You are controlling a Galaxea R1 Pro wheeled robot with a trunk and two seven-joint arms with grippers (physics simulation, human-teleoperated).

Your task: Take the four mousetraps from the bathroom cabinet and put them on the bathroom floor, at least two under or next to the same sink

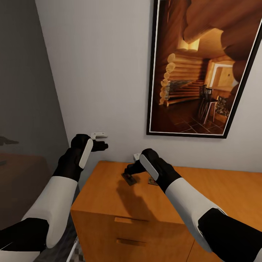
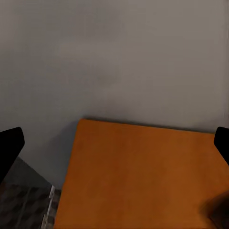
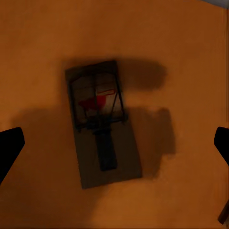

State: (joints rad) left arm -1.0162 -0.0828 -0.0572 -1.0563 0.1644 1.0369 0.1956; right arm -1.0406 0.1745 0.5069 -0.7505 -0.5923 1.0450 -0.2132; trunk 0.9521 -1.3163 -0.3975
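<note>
Pale grey wall (image 1: 98, 72) rises behind everything in the head view, with a large black-framed picture (image 1: 203, 69) of a log-cabin interior hanging on its right part. Below it stands the orange-brown wooden cabinet (image 1: 109, 189), its flat top spreading to the right and two slim bar handles showing on the near drawer fronts. At the near left, just beside the cabinet's corner, a small patch of the cube-patterned bathroom floor (image 2: 24, 205) shows in the left wrist view.

Both black-and-white arms reach forward. The left gripper (image 1: 103, 145) hangs off the cabinet's far left corner, close to the wall; in its wrist view the two dark fingers sit wide apart at the picture's edges with only bare cabinet top and wall between them, so it is open and holds nothing. The right gripper (image 1: 128, 171) hovers low over the cabinet top, and its wrist view shows its fingers (image 3: 10, 145) spread wide on either side of a mousetrap (image 3: 102, 121) without touching it.

That mousetrap lies flat on the cabinet top, a dark wooden rectangle with wire parts and a small red piece, in the gripper's shadow. A second mousetrap (image 1: 153, 181) lies just to its right, partly hidden by the right wrist.
</note>
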